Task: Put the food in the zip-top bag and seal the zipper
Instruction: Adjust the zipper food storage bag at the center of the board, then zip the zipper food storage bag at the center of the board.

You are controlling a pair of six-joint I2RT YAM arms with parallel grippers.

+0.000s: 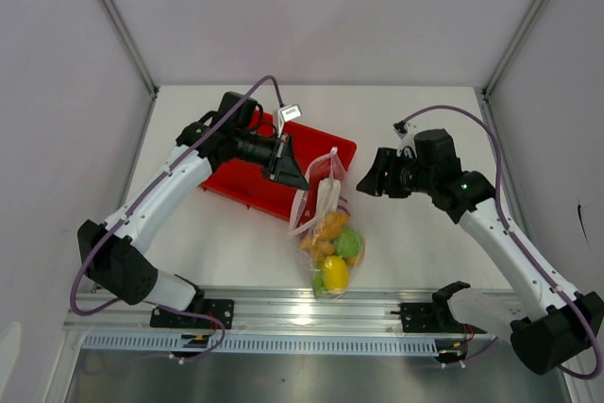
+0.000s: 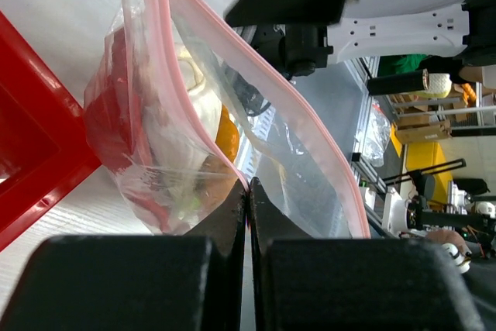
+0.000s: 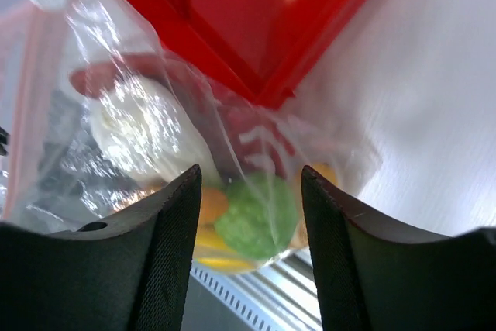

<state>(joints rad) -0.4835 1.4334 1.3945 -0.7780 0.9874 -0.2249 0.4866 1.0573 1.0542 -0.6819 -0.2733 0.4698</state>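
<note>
Probably light, limp and slippery: zip-top bag [image 1: 326, 224] with food [image 1: 333, 274] inside, hanging above the desk [image 1: 245, 243] at the red tray's [image 1: 316, 143] near corner. Left fingers [image 2: 225, 222] clamped on the zipper [image 2: 263, 71]. Right fingers [image 3: 167, 253] part-spread, empty, right of that tray. Best pinched along the stiffer zipper, not the film.

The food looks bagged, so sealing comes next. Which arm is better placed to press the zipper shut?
Probably the right: the right gripper is open and free beside the zip-top bag, while the left gripper is shut on the zipper edge, holding it up.
</note>
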